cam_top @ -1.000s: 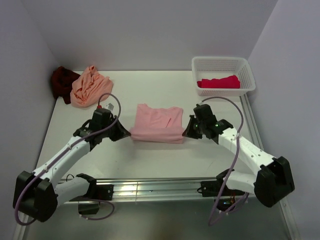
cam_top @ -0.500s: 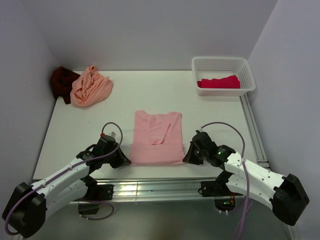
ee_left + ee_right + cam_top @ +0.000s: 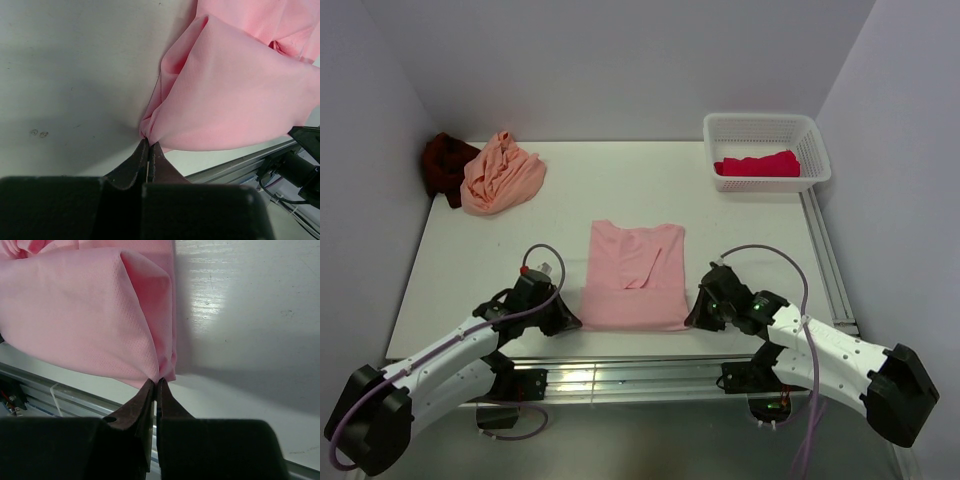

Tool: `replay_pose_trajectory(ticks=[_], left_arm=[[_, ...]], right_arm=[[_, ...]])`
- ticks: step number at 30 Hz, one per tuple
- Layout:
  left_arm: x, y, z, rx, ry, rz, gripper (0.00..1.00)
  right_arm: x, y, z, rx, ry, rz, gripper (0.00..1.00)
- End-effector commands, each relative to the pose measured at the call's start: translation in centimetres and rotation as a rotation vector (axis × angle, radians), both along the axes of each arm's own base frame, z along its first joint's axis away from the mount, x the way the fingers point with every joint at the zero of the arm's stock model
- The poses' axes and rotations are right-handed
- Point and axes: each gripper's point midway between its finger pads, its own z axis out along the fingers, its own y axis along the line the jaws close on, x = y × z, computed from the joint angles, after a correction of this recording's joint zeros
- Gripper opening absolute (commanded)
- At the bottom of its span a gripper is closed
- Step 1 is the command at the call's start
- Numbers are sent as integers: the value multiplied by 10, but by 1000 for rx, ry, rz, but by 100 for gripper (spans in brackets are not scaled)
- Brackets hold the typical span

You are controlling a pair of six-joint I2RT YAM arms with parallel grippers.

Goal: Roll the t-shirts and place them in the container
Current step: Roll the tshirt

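Observation:
A light pink t-shirt (image 3: pixel 635 275) lies flat on the white table (image 3: pixel 480 270), its lower hem close to the near edge. My left gripper (image 3: pixel 570 322) is shut on the shirt's near-left corner; in the left wrist view the cloth (image 3: pixel 235 100) bunches at the left gripper's (image 3: pixel 148 142) closed tips. My right gripper (image 3: pixel 693 318) is shut on the near-right corner, and the right wrist view shows the fabric (image 3: pixel 85 310) pinched at the right gripper's (image 3: pixel 156 381) tips. A fold crosses the shirt's middle.
A peach-orange t-shirt (image 3: pixel 500 172) and a dark maroon one (image 3: pixel 444 162) lie crumpled in the far left corner. The white lattice basket (image 3: pixel 817 150) at the far right holds a crimson-pink t-shirt (image 3: pixel 757 164). A metal rail (image 3: pixel 620 378) runs along the near edge.
Both grippers pulled the pink shirt's edge from mid-table toward the near edge, spreading it out longer. Over the last half second almost nothing has moved.

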Motion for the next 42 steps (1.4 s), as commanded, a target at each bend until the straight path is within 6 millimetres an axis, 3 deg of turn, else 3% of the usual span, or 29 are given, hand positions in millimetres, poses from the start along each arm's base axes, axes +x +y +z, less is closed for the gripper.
replay_pose_trajectory(ticks=[1,14,19,21,23,26,31,36,42], left_arm=[[9,-1,13,0,-27,20,0],[13,-8,27,-15,-19,1,0],[23,-7,32,-13,-73,24,0],[21,-6,26,-30,-84,36,0],[24,-8,28,-59,-123,55,0],[24,-4,22,-40,-141,85,0],[12,-1,10,16,-74,74,0],[12,-9,16,-16,-104,67,0],[9,-7,21,21,-76,69,0]], right_arm=[[3,-7,2,-56,-11,-1,5],[3,-6,9,-90,21,17,0],[18,-10,20,-64,-82,-43,0],[22,-9,13,-31,-128,-61,0],[29,-3,19,41,-198,-80,0],[34,-15,13,20,-235,-136,0],[23,-17,2,-29,-152,-113,0],[22,-21,-7,-50,-156,-127,0],[19,-14,5,-33,-122,-103,0]])
